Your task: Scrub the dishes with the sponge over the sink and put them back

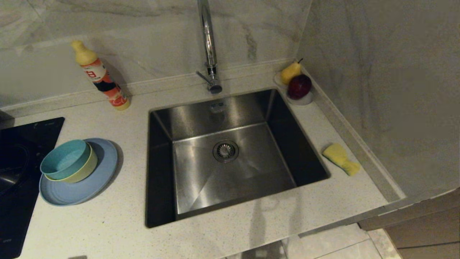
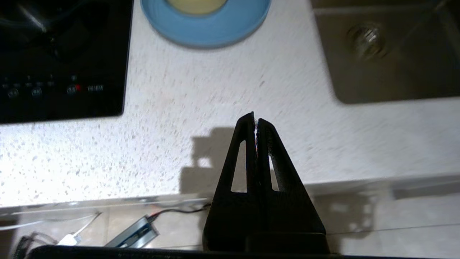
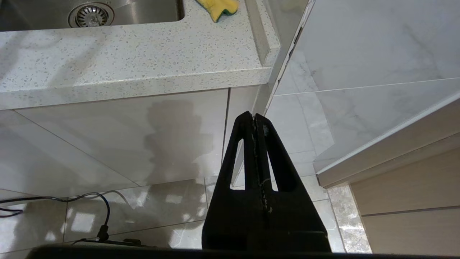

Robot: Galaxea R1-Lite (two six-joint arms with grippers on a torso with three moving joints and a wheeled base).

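Observation:
Left of the sink (image 1: pixel 230 158) the dishes are stacked: a teal bowl (image 1: pixel 64 160) inside a yellow bowl (image 1: pixel 88 169) on a periwinkle plate (image 1: pixel 81 189). The yellow sponge (image 1: pixel 340 158) lies on the counter right of the basin, its end also visible in the right wrist view (image 3: pixel 217 7). My left gripper (image 2: pixel 255 118) is shut and empty over the counter's front edge, with the plate (image 2: pixel 215 28) well ahead of it. My right gripper (image 3: pixel 253 117) is shut and empty, parked below counter level in front of the cabinet. Neither gripper appears in the head view.
A chrome faucet (image 1: pixel 208 46) rises behind the basin. A soap bottle (image 1: pixel 100 79) stands at the back left. A black cooktop (image 1: pixel 18 172) borders the plate on the left. A small dish with a pear (image 1: pixel 290 72) and an apple (image 1: pixel 299 86) sits in the back right corner by the wall.

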